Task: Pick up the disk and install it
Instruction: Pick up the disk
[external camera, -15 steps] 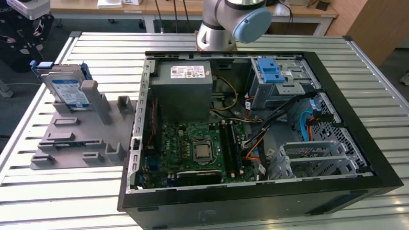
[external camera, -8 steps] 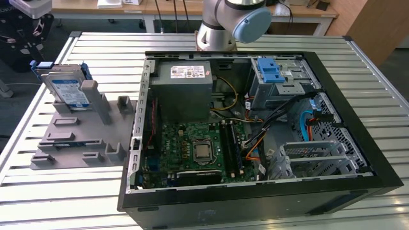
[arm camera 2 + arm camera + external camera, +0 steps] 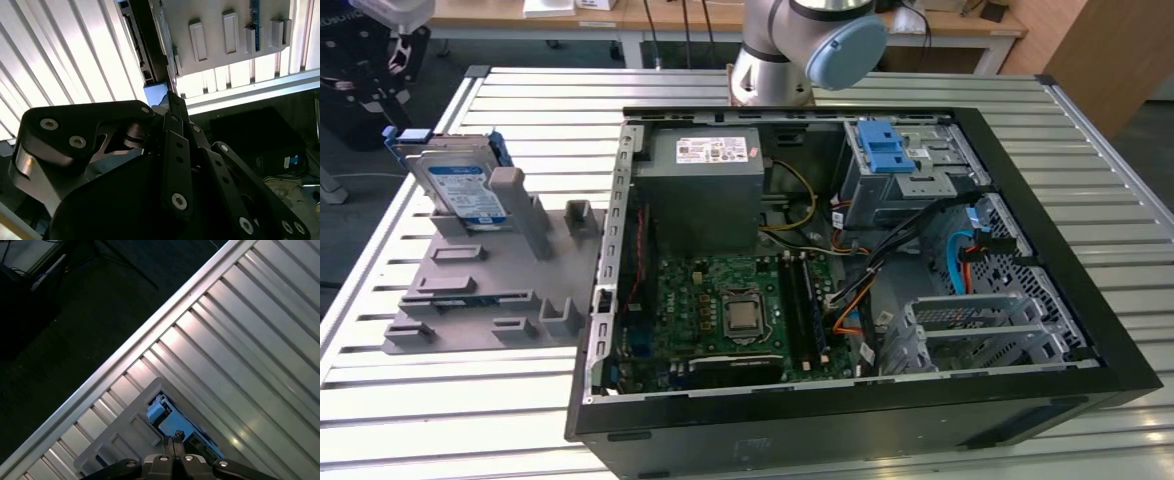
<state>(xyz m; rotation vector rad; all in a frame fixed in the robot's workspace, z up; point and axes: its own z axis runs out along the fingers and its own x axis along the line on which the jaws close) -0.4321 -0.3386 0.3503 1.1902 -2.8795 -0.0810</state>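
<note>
Disk [image 3: 460,187]: upright in grey holder [image 3: 480,300], ten o'clock from computer case [image 3: 854,410], exterior view.
Claw [image 3: 172,441]: closed on nothing, near the disk.

The exterior view looks down across the whole desk [image 3: 454,400]; both wrist views look down closely, sharing the disk [image 3: 159,411] [image 3: 156,92].
</note>
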